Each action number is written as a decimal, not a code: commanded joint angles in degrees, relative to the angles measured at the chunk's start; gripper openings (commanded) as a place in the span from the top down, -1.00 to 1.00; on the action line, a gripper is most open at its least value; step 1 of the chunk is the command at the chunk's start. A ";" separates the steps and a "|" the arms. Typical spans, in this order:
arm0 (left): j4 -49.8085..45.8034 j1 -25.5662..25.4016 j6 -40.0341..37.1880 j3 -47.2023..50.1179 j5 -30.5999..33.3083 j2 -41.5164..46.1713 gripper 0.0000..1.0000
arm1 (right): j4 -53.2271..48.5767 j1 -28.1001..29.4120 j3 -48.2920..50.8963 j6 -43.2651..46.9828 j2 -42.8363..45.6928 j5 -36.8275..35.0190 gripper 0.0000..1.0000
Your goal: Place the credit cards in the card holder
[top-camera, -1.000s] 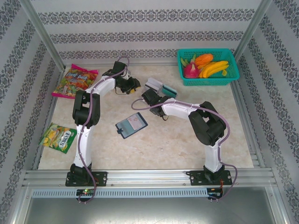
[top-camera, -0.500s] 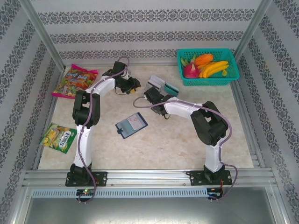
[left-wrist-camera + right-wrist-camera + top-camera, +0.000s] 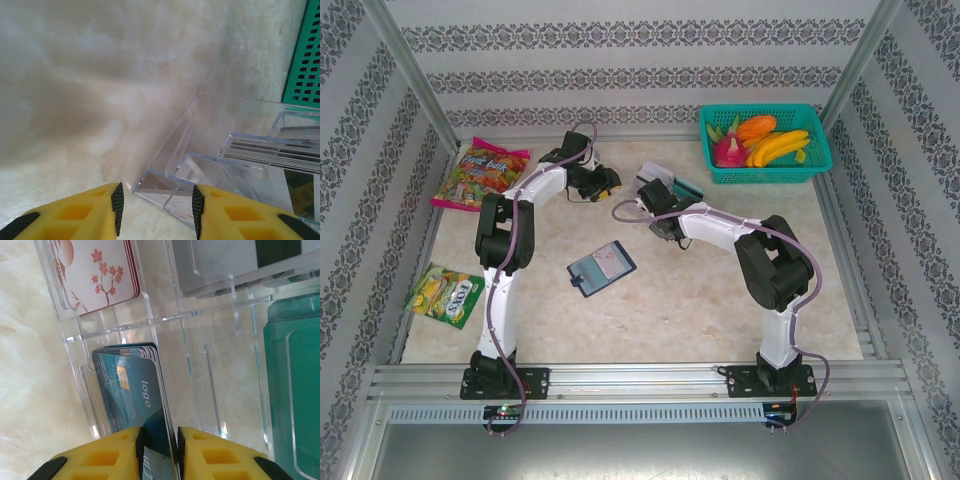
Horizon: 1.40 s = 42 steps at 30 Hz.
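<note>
Credit cards, a blue stack, are clamped in your right gripper inside the clear card holder; your left gripper, at the holder's nine o'clock, has its jaws apart.

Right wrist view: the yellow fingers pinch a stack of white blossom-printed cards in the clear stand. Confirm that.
Not quite. The fingers of the right gripper pinch blue cards with a chip and the word "logo", in the clear stand. The white blossom cards sit in a neighbouring compartment, untouched. The right wrist view shows it.
</note>
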State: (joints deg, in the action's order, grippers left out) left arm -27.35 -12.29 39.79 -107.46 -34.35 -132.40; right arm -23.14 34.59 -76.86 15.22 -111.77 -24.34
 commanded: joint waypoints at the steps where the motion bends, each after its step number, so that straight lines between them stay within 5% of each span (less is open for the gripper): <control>1: 0.81 0.19 0.28 0.32 -0.90 2.50 0.12 | -1.36 -0.68 -1.40 -0.81 1.99 1.52 0.50; 42: 0.83 0.17 0.19 0.87 -1.09 3.38 0.12 | -3.15 -4.26 -2.07 -3.44 6.30 9.10 0.67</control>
State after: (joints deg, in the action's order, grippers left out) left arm -27.35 -12.29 39.92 -107.44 -34.52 -132.38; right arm -25.08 30.85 -77.78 13.28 -106.34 -17.74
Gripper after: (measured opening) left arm 0.443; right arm 0.170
